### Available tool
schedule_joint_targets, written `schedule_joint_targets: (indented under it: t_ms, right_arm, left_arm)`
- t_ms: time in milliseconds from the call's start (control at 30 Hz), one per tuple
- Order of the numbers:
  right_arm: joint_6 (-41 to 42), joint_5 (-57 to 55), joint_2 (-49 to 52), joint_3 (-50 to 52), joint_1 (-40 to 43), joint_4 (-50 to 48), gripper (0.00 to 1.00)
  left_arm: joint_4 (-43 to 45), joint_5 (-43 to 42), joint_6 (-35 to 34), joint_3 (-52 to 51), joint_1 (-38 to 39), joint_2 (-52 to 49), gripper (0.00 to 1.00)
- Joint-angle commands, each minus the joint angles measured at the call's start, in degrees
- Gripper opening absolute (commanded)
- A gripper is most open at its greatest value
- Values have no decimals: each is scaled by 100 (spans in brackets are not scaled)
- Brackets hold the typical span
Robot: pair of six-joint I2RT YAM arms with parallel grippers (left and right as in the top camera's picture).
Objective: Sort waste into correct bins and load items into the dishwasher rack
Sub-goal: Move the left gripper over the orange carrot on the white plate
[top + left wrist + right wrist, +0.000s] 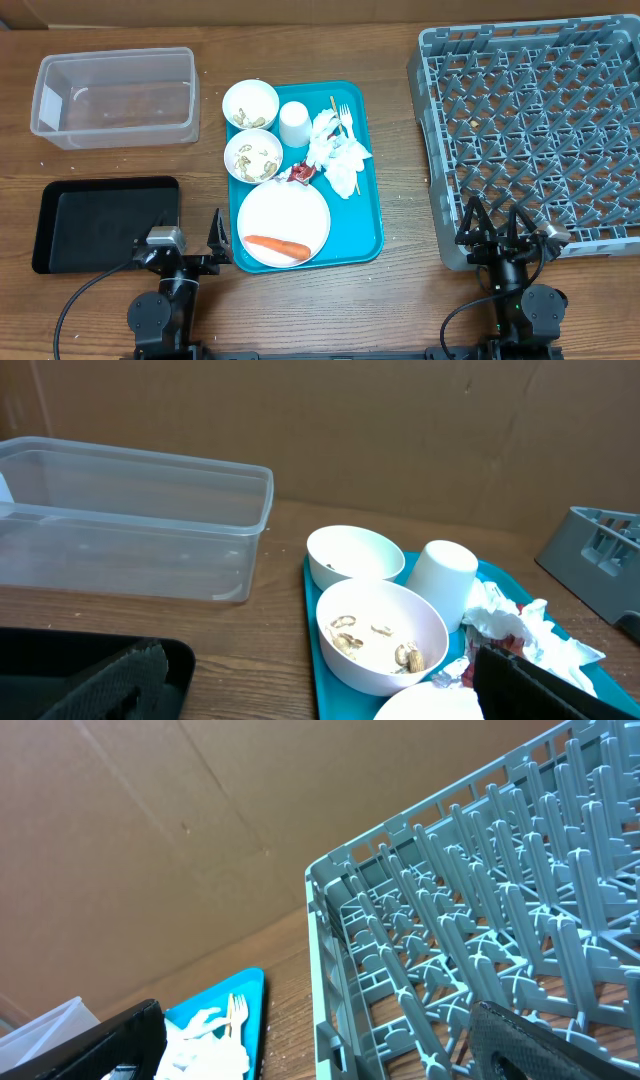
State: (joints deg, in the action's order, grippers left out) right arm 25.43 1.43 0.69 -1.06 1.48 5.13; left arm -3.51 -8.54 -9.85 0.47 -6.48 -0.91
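Observation:
On the teal serving tray (368, 190) a white plate (290, 205) holds an orange carrot (277, 245). Two bowls with scraps (250, 104) (253, 155), a white cup (293, 124), crumpled napkins (337, 150), a white fork (345, 118) and a red wrapper (302, 173) also lie there. The clear tub (115, 97) and black tray (105, 225) sit to the left, the grey dishwasher rack (540, 140) to the right. My left gripper (190, 232) (320, 700) is open between black tray and plate. My right gripper (495, 222) (320, 1055) is open at the rack's near left corner.
A brown cardboard wall (400, 430) closes off the back of the wooden table (400, 300). The left wrist view shows the nearer bowl (380, 635) close ahead, with the cup (443, 580) behind it. The rack fills the right half of the right wrist view.

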Motion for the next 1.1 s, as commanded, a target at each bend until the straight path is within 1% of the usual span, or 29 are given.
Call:
schedule_joint_targets:
  t_ms: [0,1033,1067]
  right_arm:
    - [-33,-48,-52,61,20,-44,100]
    - [-33,-48,-52,61,20,-44,100]
    - [-33,-48,-52,61,20,-44,100]
  left_arm:
    - [-17,15,129,-15,26,59,100]
    - [-13,15,129,-15,26,59,100]
    - [57,-232,-157,-15,26,59,100]
